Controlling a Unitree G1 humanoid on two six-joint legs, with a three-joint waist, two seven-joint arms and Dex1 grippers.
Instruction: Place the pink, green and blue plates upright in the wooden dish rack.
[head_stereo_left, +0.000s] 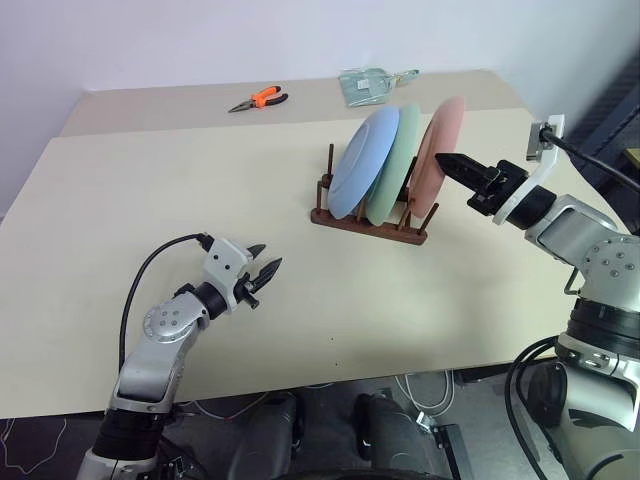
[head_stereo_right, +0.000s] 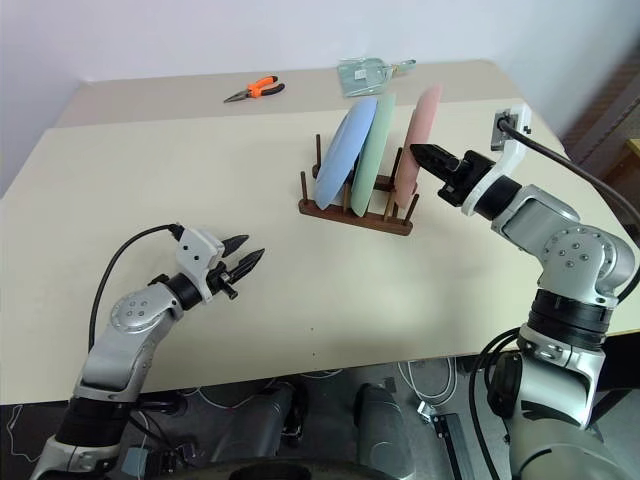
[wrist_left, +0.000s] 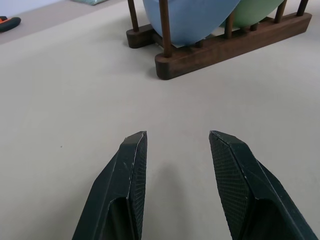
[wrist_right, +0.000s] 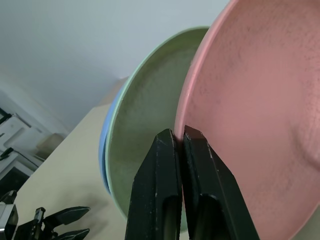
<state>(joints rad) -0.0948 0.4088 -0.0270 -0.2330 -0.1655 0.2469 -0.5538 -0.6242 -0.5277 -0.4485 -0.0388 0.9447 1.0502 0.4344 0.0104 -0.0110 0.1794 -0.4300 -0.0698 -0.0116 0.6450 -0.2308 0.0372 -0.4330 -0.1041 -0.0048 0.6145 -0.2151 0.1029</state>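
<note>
All three round matte plates, light blue (head_stereo_left: 362, 160), mint green (head_stereo_left: 397, 160) and salmon pink (head_stereo_left: 440, 150), are standing upright in the dark wooden pegged rack (head_stereo_left: 368, 222) on the desk; the right tool (head_stereo_left: 444, 161), shut, is holding the pink rim, the left tool (head_stereo_left: 265, 269) is idling part-open and empty, so little seems left

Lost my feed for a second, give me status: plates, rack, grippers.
Blue plate, green plate, pink plate all upright in wooden dish rack. Right gripper fingers pinched on pink plate's rim. Left gripper open, empty, above table. Nothing in the way.
</note>
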